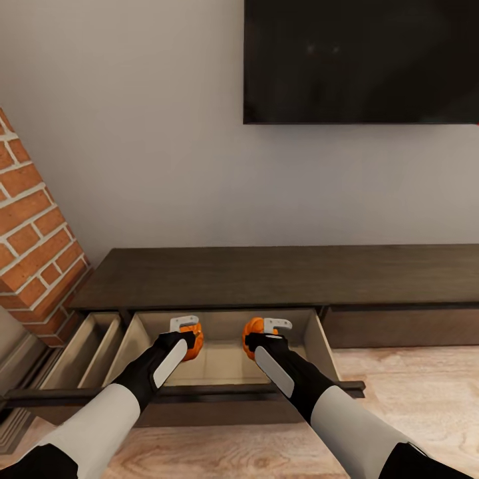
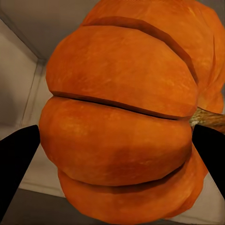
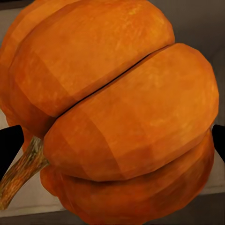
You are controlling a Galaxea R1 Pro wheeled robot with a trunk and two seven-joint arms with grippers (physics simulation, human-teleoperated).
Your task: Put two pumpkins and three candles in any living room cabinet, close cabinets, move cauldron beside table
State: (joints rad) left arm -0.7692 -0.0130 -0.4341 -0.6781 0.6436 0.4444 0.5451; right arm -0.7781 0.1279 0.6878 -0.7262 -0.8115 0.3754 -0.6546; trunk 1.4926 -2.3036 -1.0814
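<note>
Head view: both tools over open cabinet drawer
L tool grips one pumpkin, R tool grips other pumpkin

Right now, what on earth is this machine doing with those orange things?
It is putting two pumpkins away. The left gripper holds one pumpkin and the right gripper holds the other pumpkin, both hanging over the open drawer of the long dark cabinet under the wall screen. Neither pumpkin has been let go yet.
</note>
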